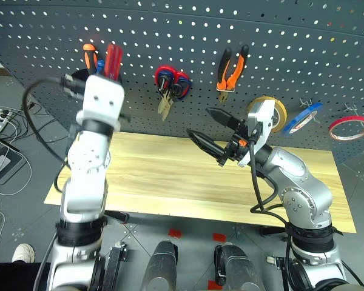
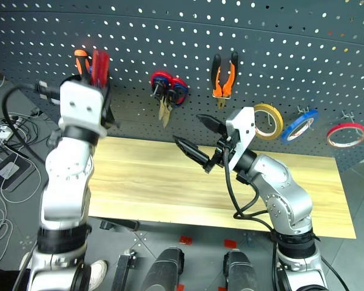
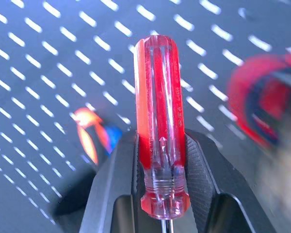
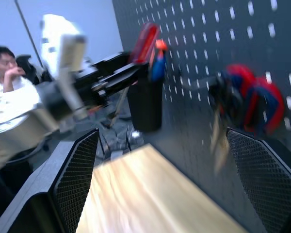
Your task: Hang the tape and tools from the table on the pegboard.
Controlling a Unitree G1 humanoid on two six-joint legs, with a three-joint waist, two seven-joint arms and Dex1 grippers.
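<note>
My left gripper (image 3: 160, 145) is shut on the handle of the slim red-handled screwdriver (image 1: 113, 60), held up high against the pegboard (image 1: 261, 36) beside the black cup (image 4: 145, 104) at its left end. The shaft runs down between the fingers (image 3: 119, 179). My right gripper (image 1: 201, 123) stands open and empty above the middle of the table (image 1: 158, 176), pointing left toward the board. The orange-and-black pliers (image 1: 232, 66) hang on a hook at the board's centre. At the right, the blue tape (image 1: 304, 118) hangs on a hook.
An orange screwdriver (image 1: 89, 56) and a blue one (image 1: 100, 63) stand in the cup. Scissors with red handles (image 1: 173, 82) hang left of the pliers. Yellow tape (image 1: 278, 112) and red tape (image 1: 349, 127) hang by the blue one. Cables (image 1: 0, 121) lie on the floor left. A person (image 4: 5, 63) sits beyond.
</note>
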